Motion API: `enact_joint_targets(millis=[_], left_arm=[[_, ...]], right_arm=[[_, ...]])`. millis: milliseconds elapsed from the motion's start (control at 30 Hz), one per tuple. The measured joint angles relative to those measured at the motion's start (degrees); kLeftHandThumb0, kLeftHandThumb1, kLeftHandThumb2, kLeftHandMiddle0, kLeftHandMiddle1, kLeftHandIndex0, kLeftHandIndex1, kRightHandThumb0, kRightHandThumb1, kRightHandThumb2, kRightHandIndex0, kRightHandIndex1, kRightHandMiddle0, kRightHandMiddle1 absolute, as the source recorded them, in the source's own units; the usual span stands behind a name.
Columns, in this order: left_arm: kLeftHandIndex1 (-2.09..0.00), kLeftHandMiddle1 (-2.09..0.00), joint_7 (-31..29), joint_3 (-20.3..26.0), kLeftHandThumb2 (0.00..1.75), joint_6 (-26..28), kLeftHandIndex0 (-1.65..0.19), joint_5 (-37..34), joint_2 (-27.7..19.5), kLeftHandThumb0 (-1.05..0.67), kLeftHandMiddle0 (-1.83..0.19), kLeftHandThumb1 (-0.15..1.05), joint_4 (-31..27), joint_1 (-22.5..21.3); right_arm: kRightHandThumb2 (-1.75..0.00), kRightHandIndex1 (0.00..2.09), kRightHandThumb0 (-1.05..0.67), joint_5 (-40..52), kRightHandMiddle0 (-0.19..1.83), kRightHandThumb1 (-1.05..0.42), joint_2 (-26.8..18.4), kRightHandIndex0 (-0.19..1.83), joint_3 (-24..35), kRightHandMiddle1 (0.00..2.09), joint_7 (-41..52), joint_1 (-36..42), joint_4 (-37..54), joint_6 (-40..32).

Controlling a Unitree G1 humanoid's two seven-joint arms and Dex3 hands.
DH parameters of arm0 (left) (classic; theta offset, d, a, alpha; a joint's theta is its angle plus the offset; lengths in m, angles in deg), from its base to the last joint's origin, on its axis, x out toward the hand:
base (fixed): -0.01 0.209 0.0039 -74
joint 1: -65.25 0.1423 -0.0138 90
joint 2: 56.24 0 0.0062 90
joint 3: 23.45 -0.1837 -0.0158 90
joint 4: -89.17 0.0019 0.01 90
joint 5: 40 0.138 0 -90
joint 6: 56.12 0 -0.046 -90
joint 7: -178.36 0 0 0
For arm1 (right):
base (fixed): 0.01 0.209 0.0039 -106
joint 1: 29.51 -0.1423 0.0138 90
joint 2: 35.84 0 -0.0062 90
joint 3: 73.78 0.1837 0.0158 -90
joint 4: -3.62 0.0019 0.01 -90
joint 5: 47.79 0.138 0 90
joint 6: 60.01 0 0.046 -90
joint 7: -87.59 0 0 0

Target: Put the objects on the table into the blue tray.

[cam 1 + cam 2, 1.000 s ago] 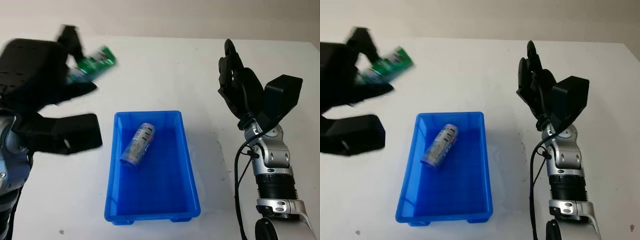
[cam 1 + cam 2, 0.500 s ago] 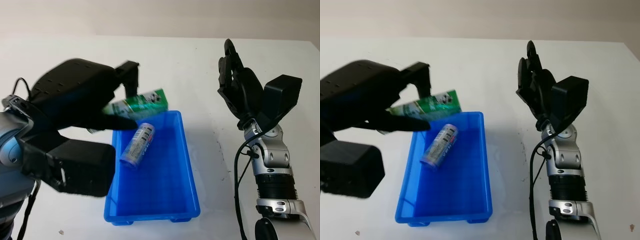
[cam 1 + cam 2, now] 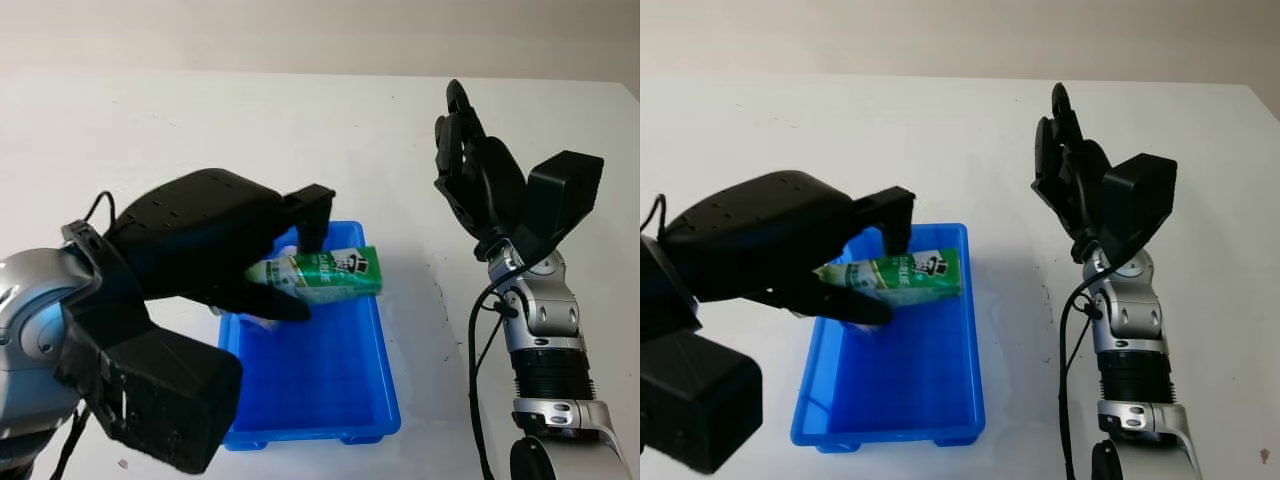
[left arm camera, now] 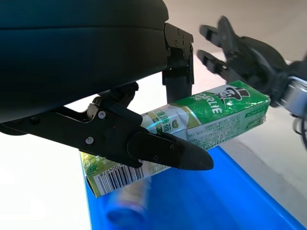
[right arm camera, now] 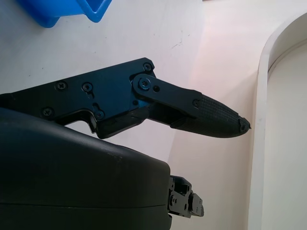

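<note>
Now our left hand [image 3: 262,262] pinches the green rectangular toothpaste box [image 3: 325,275] just above the far end of the blue plastic tray [image 3: 380,370]. Our right hand [image 3: 478,180] is open, raised over the white table [image 3: 300,130] right of the tray.

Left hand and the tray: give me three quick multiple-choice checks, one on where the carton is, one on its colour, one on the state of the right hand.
1. Where is the green carton?
A. Lying on the table beside the tray
B. Held over the blue tray by the left hand
C. Held by the right hand

2. What is the carton's main colour?
A. Green
B. Red
C. Yellow

3. What state is the right hand in?
A. Shut on a can
B. Shut on the carton
C. Open, raised to the right of the tray

Answers:
1 B: the left hand's fingers clamp the carton, with the tray's blue floor below it.
2 A: its printed face is green in the left wrist view.
3 C: it stands above the white table and holds nothing.
</note>
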Motion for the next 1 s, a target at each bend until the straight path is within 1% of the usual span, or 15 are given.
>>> enact_joint_targets(millis=[67,133,167,200,233,267,300,367,400,467,533,600,667,833,1000], left_arm=[[-1.96,-2.09,-0.6,-0.6,0.13,1.3,-0.27,-0.9,0.1,-0.38,-0.89,1.05,-0.1,0.3],[-1.84,-2.09,-1.4,-1.2,0.2,3.4,-0.27,-1.6,0.1,-0.41,-0.69,1.05,-0.1,0.8],[-1.8,-2.09,-1.6,-1.5,0.21,4.3,-0.27,-2.0,0.1,-0.42,-0.66,1.05,-0.1,0.9],[-1.73,-1.96,-1.8,-1.8,0.23,5.0,-0.25,-2.3,0.1,-0.45,-0.56,1.05,-0.1,0.9],[-1.52,-1.68,-2.0,-1.9,0.25,5.8,-0.18,-2.5,0.1,-0.49,-0.5,1.05,-0.1,0.9],[-1.06,-1.16,-2.2,-1.9,0.25,6.7,-0.11,-2.7,0.1,-0.55,-0.46,1.05,-0.2,0.9],[-0.79,-0.94,-2.2,-1.9,0.25,7.4,-0.14,-3.0,0.1,-0.58,-0.47,1.05,-0.2,0.7],[-0.43,-1.16,-1.8,-1.9,0.27,7.9,-0.19,-3.1,0.1,-0.62,-0.3,1.05,-0.4,0.6],[-0.37,-1.23,-1.2,-1.9,0.27,7.8,-0.2,-3.2,0.1,-0.62,-0.27,1.05,-0.5,0.6],[-0.31,-0.87,-0.2,-1.9,0.29,7.8,-0.2,-3.2,0.2,-0.63,-0.24,1.05,-0.5,0.6],[-0.25,-0.33,0.5,-1.9,0.31,7.7,-0.19,-3.4,0.2,-0.64,-0.32,1.05,-0.5,0.6],[-0.21,-0.14,0.8,-1.9,0.32,7.7,-0.15,-3.5,0.2,-0.65,-0.25,1.05,-0.5,0.6],[-0.17,-0.05,1.1,-1.9,0.35,7.7,-0.1,-3.5,0.2,-0.67,-0.17,1.05,-0.5,0.6],[-0.1,-0.01,1.8,-1.1,0.44,8.4,0.02,-4.9,0.2,-0.71,-0.03,1.05,-0.6,0.6],[-0.04,-0.03,2.4,3.5,0.56,13.7,0.13,-11.5,1.6,-0.73,0.09,1.05,-0.7,-0.1]], right_arm=[[-0.76,0.0,-0.73,0.0,-0.19,-1.05,0.0,-0.19,0.0,0.0,-0.2,0.2,0.1,0.0],[-0.76,0.0,-0.73,0.0,-0.19,-1.05,0.0,-0.19,0.0,0.0,-0.2,0.4,0.1,0.0],[-0.76,0.0,-0.73,0.0,-0.19,-1.05,0.0,-0.19,-0.1,0.0,-0.2,0.5,0.1,0.0],[-0.77,0.0,-0.73,0.0,-0.19,-1.05,0.0,-0.19,-0.1,0.0,-0.2,0.5,0.1,0.0],[-0.77,0.0,-0.73,0.0,-0.19,-1.05,0.0,-0.19,-0.2,0.0,-0.2,0.5,0.1,0.0],[-0.77,0.0,-0.73,0.0,-0.19,-1.05,0.0,-0.19,-0.2,0.0,-0.3,0.6,0.1,0.0],[-0.77,0.0,-0.73,0.0,-0.19,-1.05,0.0,-0.19,-0.3,0.0,-0.3,0.6,0.1,0.0],[-0.76,0.0,-0.73,0.0,-0.19,-1.05,0.0,-0.19,-0.3,0.0,-0.6,0.6,0.1,0.0],[-0.76,0.0,-0.73,0.1,-0.19,-1.05,0.1,-0.19,-0.3,0.0,-0.7,0.6,0.1,0.0],[-0.75,0.0,-0.74,0.1,-0.19,-1.05,0.1,-0.19,-0.3,0.0,-0.8,0.6,0.1,0.0],[-0.75,0.0,-0.74,0.2,-0.19,-1.05,0.1,-0.19,-0.3,0.0,-0.8,0.6,0.1,0.0],[-0.75,0.0,-0.74,0.2,-0.19,-1.05,0.1,-0.19,-0.3,0.0,-0.8,0.6,0.1,0.0],[-0.76,0.0,-0.74,0.4,-0.19,-1.05,0.1,-0.19,-0.3,0.0,-0.8,0.6,0.1,0.0],[-0.75,0.0,-0.73,0.6,-0.19,-1.05,0.1,-0.19,-0.3,0.0,-0.5,0.6,0.1,0.0],[-0.76,0.0,-0.73,0.6,-0.19,-1.05,0.1,-0.19,-0.4,0.0,-0.5,0.6,0.1,0.0]])
